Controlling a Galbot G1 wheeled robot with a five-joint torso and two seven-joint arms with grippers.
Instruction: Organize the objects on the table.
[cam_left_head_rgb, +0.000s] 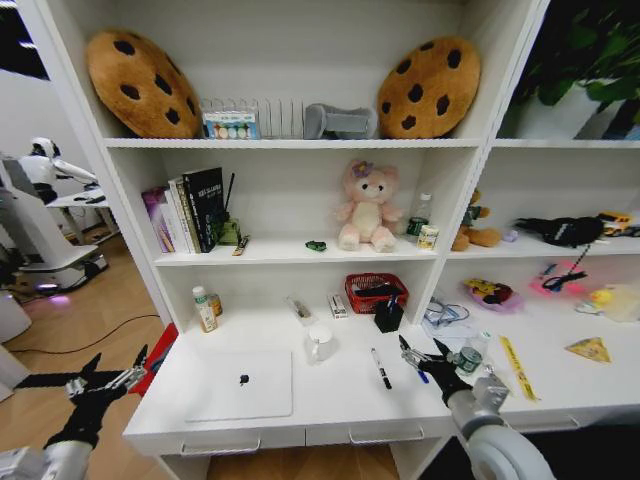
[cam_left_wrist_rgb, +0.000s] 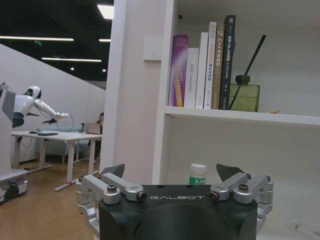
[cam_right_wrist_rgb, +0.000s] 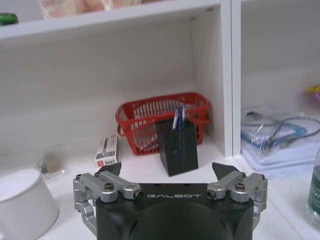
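Observation:
A shut silver laptop (cam_left_head_rgb: 240, 385) lies at the left of the white table (cam_left_head_rgb: 330, 408). A black pen (cam_left_head_rgb: 381, 368) lies right of it. A blue pen (cam_left_head_rgb: 421, 376) lies partly under my right gripper (cam_left_head_rgb: 425, 352), which hovers open and empty over the table's right part. Just right of that gripper stands a small green-labelled clear bottle. A tiny dark green item (cam_left_head_rgb: 316, 245) sits on the shelf above. In the right wrist view the right gripper (cam_right_wrist_rgb: 167, 170) faces a black pen holder (cam_right_wrist_rgb: 177, 145). My left gripper (cam_left_head_rgb: 115, 372) hangs open beyond the table's left end.
A white mug (cam_left_head_rgb: 320, 342), a red basket (cam_left_head_rgb: 376, 292) and the black pen holder (cam_left_head_rgb: 388, 316) stand at the back of the table. A green-labelled bottle (cam_left_wrist_rgb: 197, 174) stands at the back left. Books (cam_left_wrist_rgb: 205, 65) and plush toys fill the shelf above.

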